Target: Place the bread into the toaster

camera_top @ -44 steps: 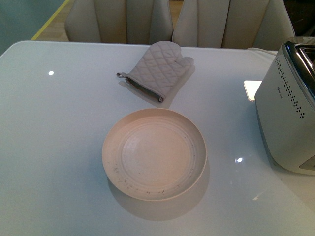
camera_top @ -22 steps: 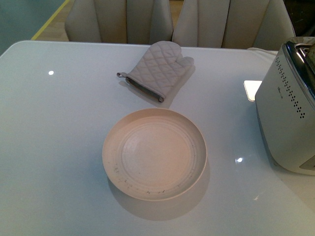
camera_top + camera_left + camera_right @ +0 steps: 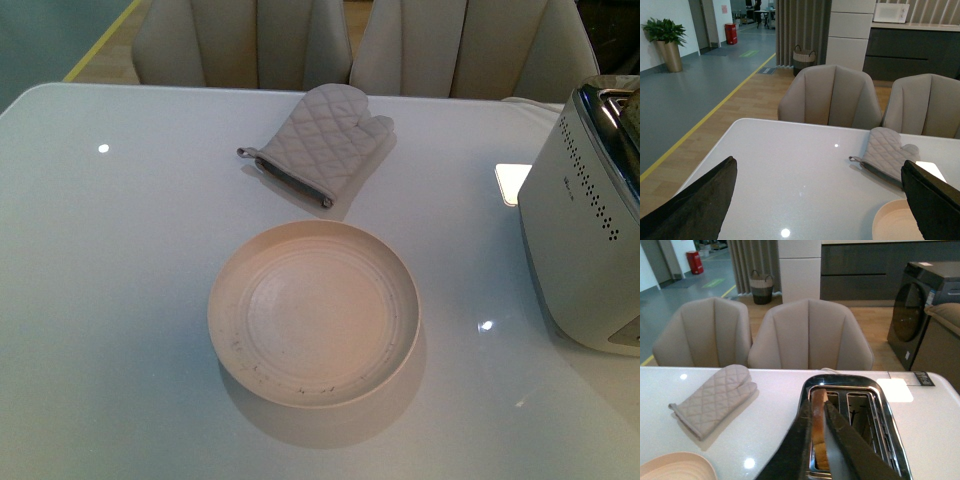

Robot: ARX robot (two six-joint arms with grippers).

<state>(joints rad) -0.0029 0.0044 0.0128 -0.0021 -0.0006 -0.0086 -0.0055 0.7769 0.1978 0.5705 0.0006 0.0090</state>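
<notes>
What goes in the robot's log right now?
right tool: shut on bread | bread: partly in toaster slot | left tool: open | plate: bare

The plate [image 3: 314, 312] sits mid-tabletop [image 3: 120, 300], the mitt [image 3: 318, 146] behind it, the toaster [image 3: 585, 225] right, bread [image 3: 819, 432] in its slot.

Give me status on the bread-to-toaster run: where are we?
Done: the plate is bare, and the bread stands on edge in one slot of the toaster. In hand: the right pincer is shut on the slice over that slot. Left: release and pull clear. The left pincer is open over the table, away from the toaster.
</notes>
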